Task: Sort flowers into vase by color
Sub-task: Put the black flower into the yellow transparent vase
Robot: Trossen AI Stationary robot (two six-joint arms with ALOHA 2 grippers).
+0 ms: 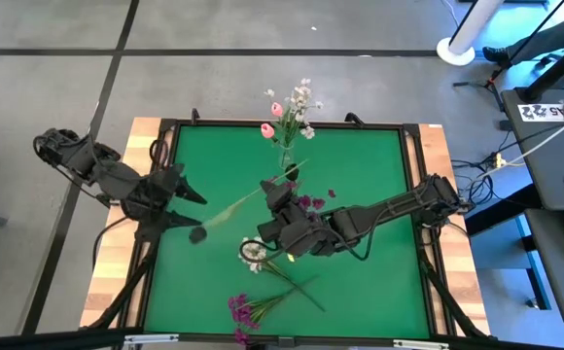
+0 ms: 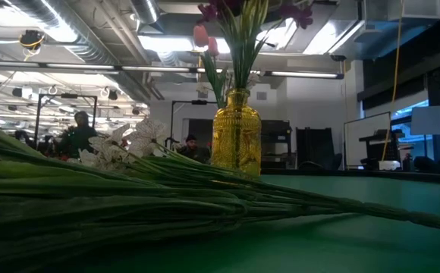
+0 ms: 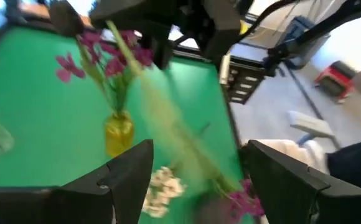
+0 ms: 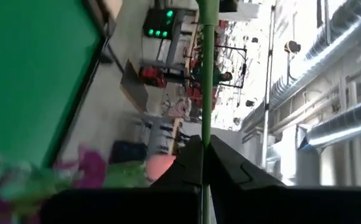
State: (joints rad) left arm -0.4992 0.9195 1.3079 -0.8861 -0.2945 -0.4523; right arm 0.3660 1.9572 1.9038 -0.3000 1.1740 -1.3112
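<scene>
From above: right gripper [image 1: 280,199] mid-table, closed on a purple flower [image 1: 311,202], long stem [image 1: 238,205] slanting toward the left gripper [image 1: 187,212], fingers spread wide; likely light, floppy, best pinched mid-stem. At table level: yellow vase [image 2: 236,141] holding purple blooms, loose stems [image 2: 129,193] lying in front.

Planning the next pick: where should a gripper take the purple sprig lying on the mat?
Take the purple sprig by its bare stem, just beyond the blossoms, coming straight down from above: it lies flat on the mat.
</scene>
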